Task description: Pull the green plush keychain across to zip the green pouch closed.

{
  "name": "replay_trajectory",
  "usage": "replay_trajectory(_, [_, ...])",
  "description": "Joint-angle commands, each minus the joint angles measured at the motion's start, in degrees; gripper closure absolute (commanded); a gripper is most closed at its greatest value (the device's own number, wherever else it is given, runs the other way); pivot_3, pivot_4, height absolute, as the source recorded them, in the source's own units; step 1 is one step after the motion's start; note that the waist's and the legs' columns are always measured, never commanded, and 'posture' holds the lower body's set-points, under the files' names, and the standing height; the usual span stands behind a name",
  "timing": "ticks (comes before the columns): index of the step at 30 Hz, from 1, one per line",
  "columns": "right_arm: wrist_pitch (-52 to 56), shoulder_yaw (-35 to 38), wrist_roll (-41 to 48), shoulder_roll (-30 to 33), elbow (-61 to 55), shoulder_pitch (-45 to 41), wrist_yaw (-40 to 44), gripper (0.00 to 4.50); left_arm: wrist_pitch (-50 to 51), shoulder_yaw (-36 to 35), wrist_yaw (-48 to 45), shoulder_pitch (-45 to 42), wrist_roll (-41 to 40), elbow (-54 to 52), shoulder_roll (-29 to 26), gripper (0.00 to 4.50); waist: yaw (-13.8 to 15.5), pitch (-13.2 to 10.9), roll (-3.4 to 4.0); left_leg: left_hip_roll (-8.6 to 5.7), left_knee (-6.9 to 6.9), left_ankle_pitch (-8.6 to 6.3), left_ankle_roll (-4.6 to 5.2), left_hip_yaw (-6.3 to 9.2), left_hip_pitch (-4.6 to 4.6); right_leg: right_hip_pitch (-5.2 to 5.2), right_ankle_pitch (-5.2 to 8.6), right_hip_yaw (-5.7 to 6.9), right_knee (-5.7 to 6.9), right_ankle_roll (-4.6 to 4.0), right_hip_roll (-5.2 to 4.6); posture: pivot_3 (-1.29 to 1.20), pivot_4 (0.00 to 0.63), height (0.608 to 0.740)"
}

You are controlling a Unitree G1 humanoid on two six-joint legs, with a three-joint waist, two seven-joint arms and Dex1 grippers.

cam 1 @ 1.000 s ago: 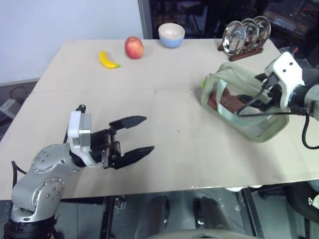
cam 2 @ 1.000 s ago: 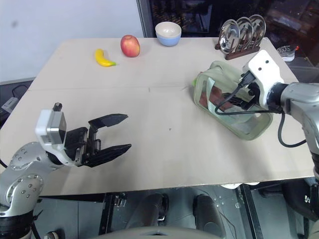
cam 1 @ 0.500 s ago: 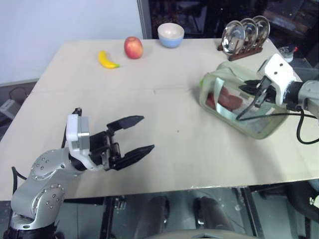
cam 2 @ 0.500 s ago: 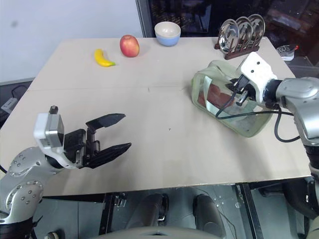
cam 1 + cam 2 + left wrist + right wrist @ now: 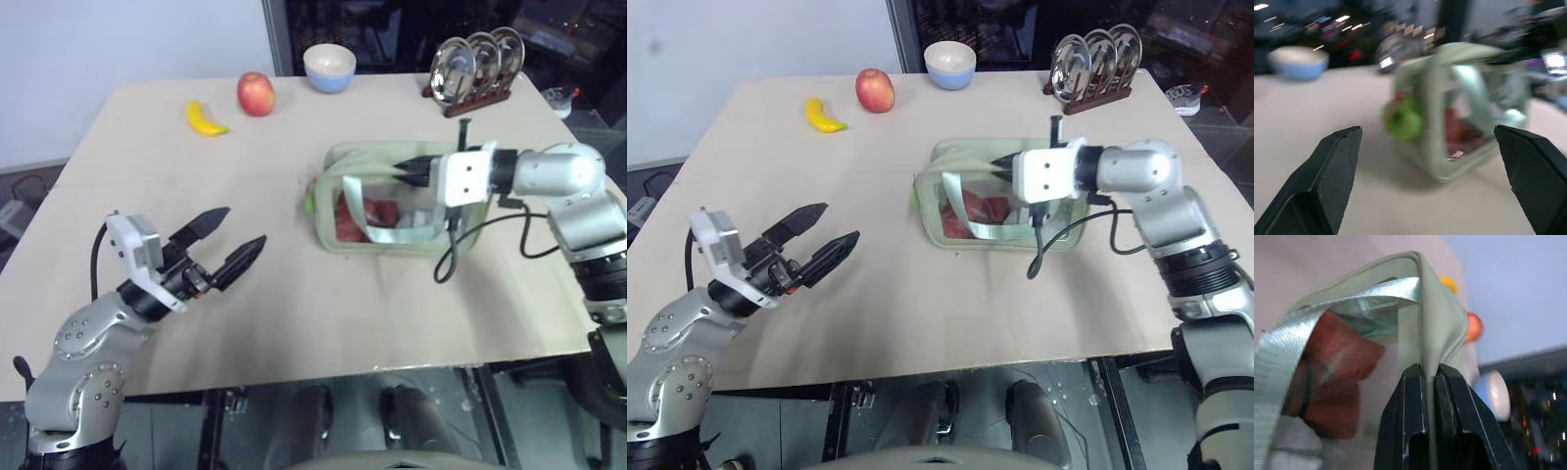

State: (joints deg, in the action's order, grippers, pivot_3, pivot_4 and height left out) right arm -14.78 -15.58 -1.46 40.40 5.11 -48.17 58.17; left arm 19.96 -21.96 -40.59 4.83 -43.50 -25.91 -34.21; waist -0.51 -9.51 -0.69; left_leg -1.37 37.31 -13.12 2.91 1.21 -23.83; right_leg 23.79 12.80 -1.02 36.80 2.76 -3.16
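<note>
- The right gripper [image 5: 1426,377] is pinching the pouch's [image 5: 392,196] top edge, fingers clenched on the fabric.
- The pouch is lying mid-table, nearer the right edge, red contents showing through its clear window.
- The keychain [image 5: 1406,119] is hanging at the pouch's left end.
- The left gripper [image 5: 233,240] is hovering released over the table's left-middle, a short way left of the pouch.
- A banana [image 5: 204,118], apple [image 5: 256,94] and bowl [image 5: 329,67] are sitting along the far edge.
</note>
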Motion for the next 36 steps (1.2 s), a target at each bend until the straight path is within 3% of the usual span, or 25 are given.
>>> replay_trajectory(1, [-2.2, 1.4, -0.2, -0.3, -4.0, 2.9, -1.1, 4.47, -2.5, 0.6, 1.9, 1.3, 6.0, -0.6, -0.2, 0.0, 0.1, 0.0, -0.03, -0.02, 0.0, 0.0, -0.01, 0.03, 0.0, -0.02, 0.0, -0.01, -0.01, 0.0, -0.03, 0.0, 0.15, 0.74])
replay_trajectory(7, [2.3, 1.7, 3.3, -0.2, -11.9, 8.5, 1.0, 4.47, -6.6, 5.6, 2.2, -2.1, 15.5, 3.9, -0.6, 0.0, 0.0, 0.0, 0.0, -0.01, -0.03, -0.01, -0.02, 0.14, 0.05, -0.07, -0.02, -0.02, 0.0, -0.08, -0.09, 0.0, 0.15, 0.74])
replay_trajectory(17, [5.2, 2.3, 2.4, -1.1, -13.8, 8.5, 0.6, 4.47, -16.7, 19.4, 2.0, -16.5, 31.8, 15.5, 0.5, 0.0, -0.3, 0.1, 0.01, 0.03, -0.03, 0.01, -0.06, 0.13, 0.1, -0.05, -0.11, -0.05, 0.05, -0.18, -0.01, 0.0, 0.15, 0.74])
replay_trajectory(24, [5.8, 2.5, 1.8, -1.3, -13.8, 8.0, 0.3, 4.47, -22.7, 23.2, 1.7, -21.0, 37.1, 22.7, 1.7, 0.0, -0.2, 0.1, 0.01, 0.03, -0.08, 0.01, -0.06, 0.14, 0.08, -0.01, -0.12, -0.06, 0.04, -0.17, -0.02, 0.0, 0.15, 0.74])
replay_trajectory(27, [5.9, 2.6, 1.6, -1.5, -13.8, 8.0, 0.2, 4.5, -24.5, 24.1, 2.0, -22.9, 38.1, 25.6, 3.3, 0.9, -0.2, 0.1, 0.01, 0.01, -0.06, 0.01, -0.05, 0.12, 0.07, -0.01, -0.12, -0.07, 0.04, -0.17, -0.05, 0.0, 0.15, 0.74])
replay_trajectory(34, [5.0, 2.4, 0.9, -1.6, -13.5, 8.4, 0.4, 4.5, -29.0, 25.2, 1.1, -25.2, 39.1, 29.3, 4.6, 4.16, -0.1, 0.1, 0.01, 0.0, -0.05, 0.01, -0.05, 0.14, 0.02, 0.0, -0.12, -0.04, 0.04, -0.16, -0.05, 0.0, 0.15, 0.74])
replay_trajectory(35, [4.9, 2.3, 0.8, -1.7, -13.4, 8.3, 0.4, 4.5, -29.5, 25.0, 0.9, -25.3, 39.0, 29.6, 4.3, 4.48, -0.1, 0.1, 0.01, 0.0, -0.05, 0.01, -0.05, 0.14, 0.02, 0.0, -0.12, -0.04, 0.04, -0.16, -0.05, 0.0, 0.15, 0.74])
replay_trajectory(36, [4.6, 2.2, 0.5, -1.6, -13.2, 8.2, 0.4, 4.5, -29.8, 24.7, 0.6, -25.3, 38.7, 29.5, 4.1, 4.48, -0.2, 0.1, 0.01, -0.01, -0.05, 0.01, -0.05, 0.14, 0.02, 0.0, -0.12, -0.04, 0.04, -0.16, -0.05, 0.0, 0.15, 0.74])
